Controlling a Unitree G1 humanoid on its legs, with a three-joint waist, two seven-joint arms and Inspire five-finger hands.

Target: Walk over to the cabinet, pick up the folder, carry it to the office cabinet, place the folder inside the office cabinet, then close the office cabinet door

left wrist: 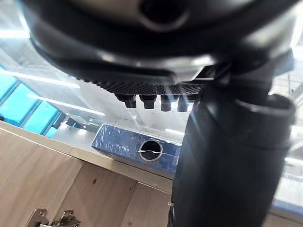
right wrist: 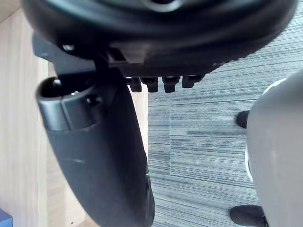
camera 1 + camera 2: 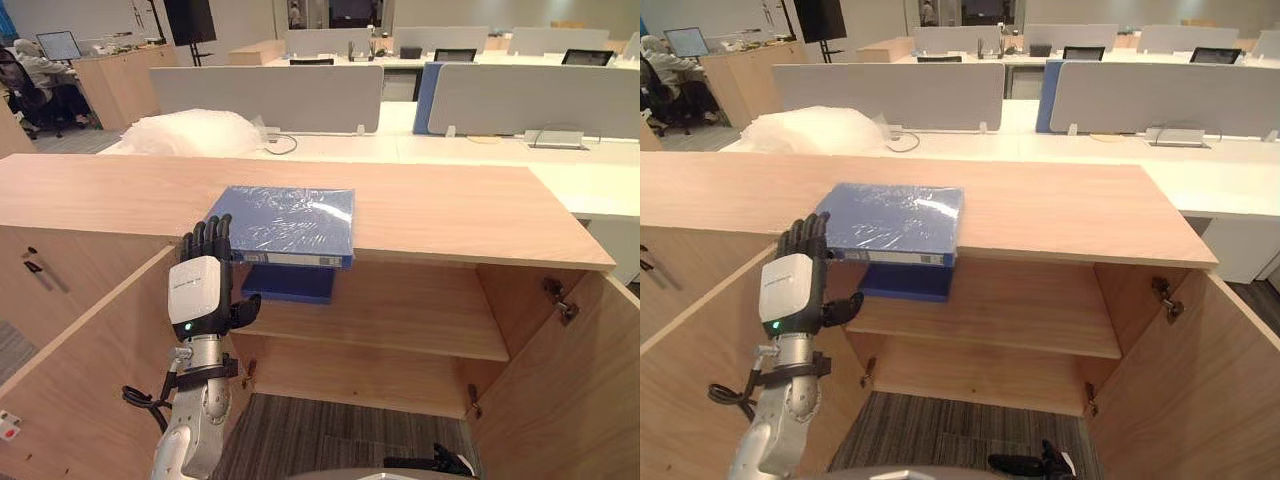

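In the head views the blue folder (image 3: 285, 222) lies flat on the cabinet top (image 3: 450, 210), its near end jutting over the open cabinet (a second blue item (image 3: 290, 283) sits on the shelf (image 3: 400, 310) just beneath). The left hand (image 3: 198, 290) stands upright at the folder's near left corner, fingers straight and grasping nothing, and the right hand (image 3: 445, 463) hangs low over the carpet (image 3: 330, 430). The left wrist view shows the folder's spine past the straight fingertips (image 1: 147, 101), though I cannot tell whether they touch it. The right wrist view shows that hand relaxed and empty above the carpet.
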